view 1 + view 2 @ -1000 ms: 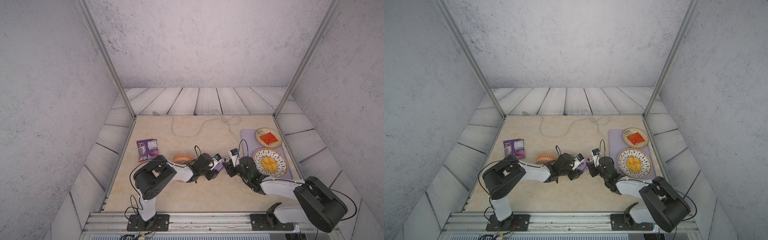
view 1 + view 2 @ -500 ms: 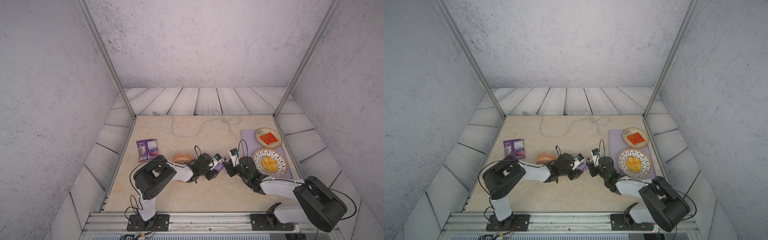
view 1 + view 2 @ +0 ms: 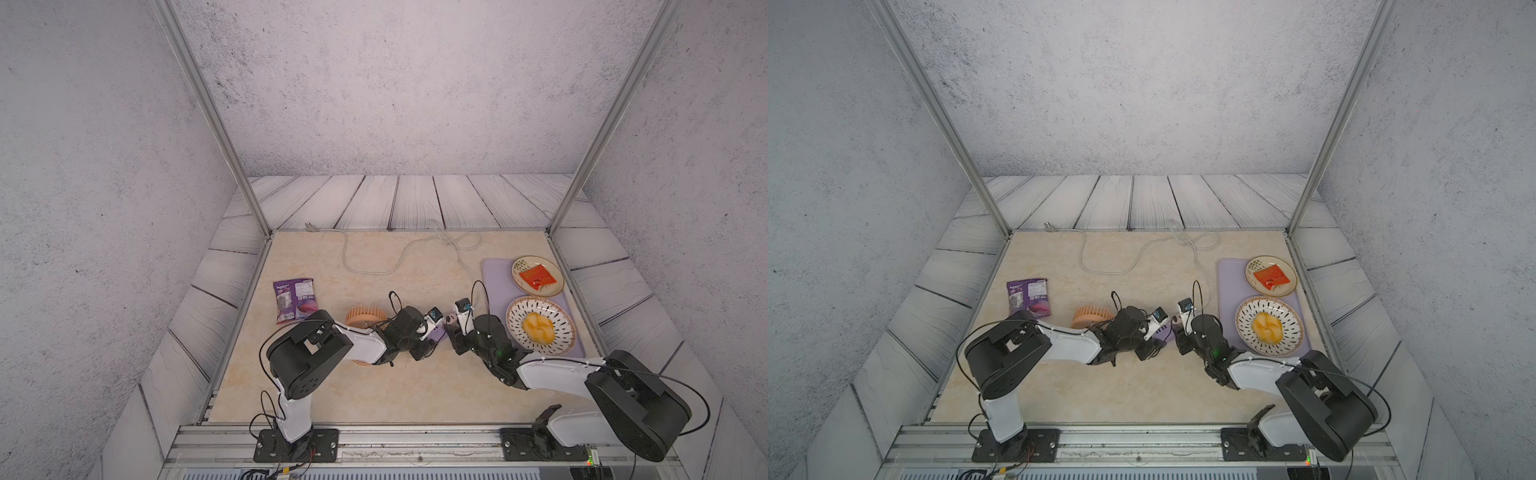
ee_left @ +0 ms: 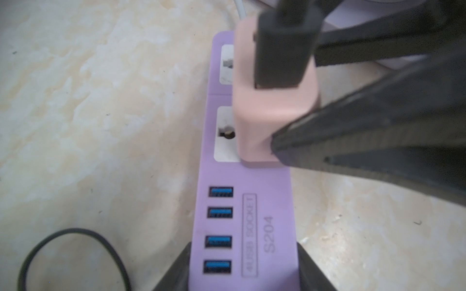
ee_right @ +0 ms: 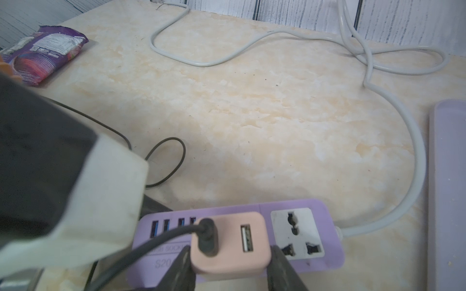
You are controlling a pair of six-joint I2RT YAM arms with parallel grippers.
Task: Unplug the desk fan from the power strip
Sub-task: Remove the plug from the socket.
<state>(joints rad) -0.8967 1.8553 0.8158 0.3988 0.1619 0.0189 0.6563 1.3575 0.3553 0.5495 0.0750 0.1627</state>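
L gripper (image 4: 243,273) was clamped across the USB end of the power strip (image 4: 272,181), pinning it to the table (image 3: 395,291). R gripper (image 5: 233,268) was closed on both sides of the pink-beige plug (image 5: 228,224), which sat in the socket next to the USB row, prongs not visible, so prob. not out yet. Strip lay mid-table between the 2 arms. The desk fan (image 3: 363,320) sat just beside the L arm, partly hidden by it, w/ its black cord (image 5: 184,151) looped slack on the table. Risks, my read: R fingertips (image 5: 282,269) reached only part-way along the smooth rounded plug, so a hard pull could slip off w/o freeing it. Pull at an angle could bind the prongs & lever the strip up. L hold was at the end away from the socket, so that end could tip, or the strip slide out of the fingers. The USB connector (image 5: 208,239) stuck in the plug could get knocked or pop out instead. The grey-white cord (image 5: 419,163) had slack, so snag there looked unlikely.
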